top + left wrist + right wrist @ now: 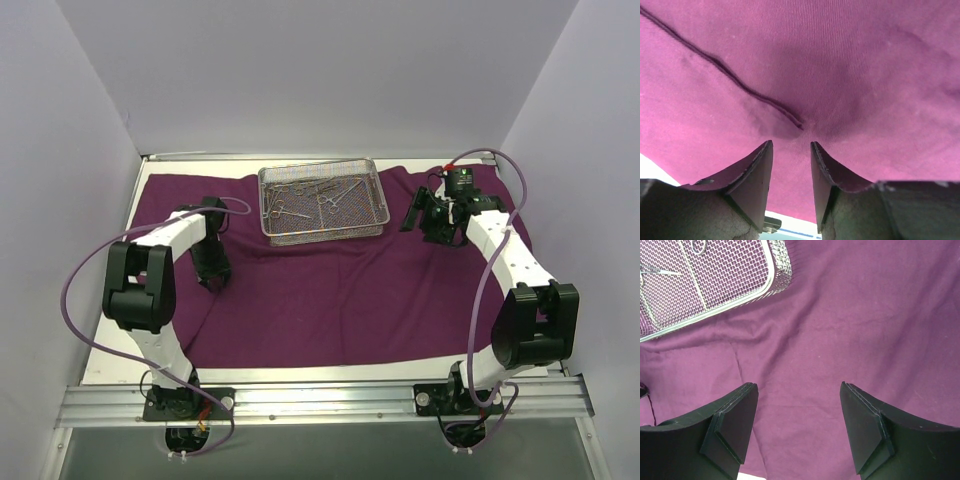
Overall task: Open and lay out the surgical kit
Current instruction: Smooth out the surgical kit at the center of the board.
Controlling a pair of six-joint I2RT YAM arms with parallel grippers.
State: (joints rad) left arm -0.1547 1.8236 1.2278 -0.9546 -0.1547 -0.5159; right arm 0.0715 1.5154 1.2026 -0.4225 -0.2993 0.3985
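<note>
The deep-purple cloth point(340, 290) lies spread over the table. The silver wire-mesh tray point(320, 203) stands on its far middle, with several slim steel instruments point(300, 195) inside. My left gripper point(213, 272) is low over the cloth's left part. In the left wrist view the gripper point(791, 144) has its jaws a little apart with nothing between them, just short of a puckered fold point(790, 117) in the cloth point(850, 60). My right gripper point(413, 215) is right of the tray. In the right wrist view it point(799, 385) is wide open and empty over the cloth point(865, 315), with the tray's corner point(772, 280) at upper left.
White walls enclose the table on the left, back and right. A metal rail point(320, 400) runs along the near edge by the arm bases. A strip of bare white table point(115, 340) shows left of the cloth. Purple cables point(85, 265) loop off both arms.
</note>
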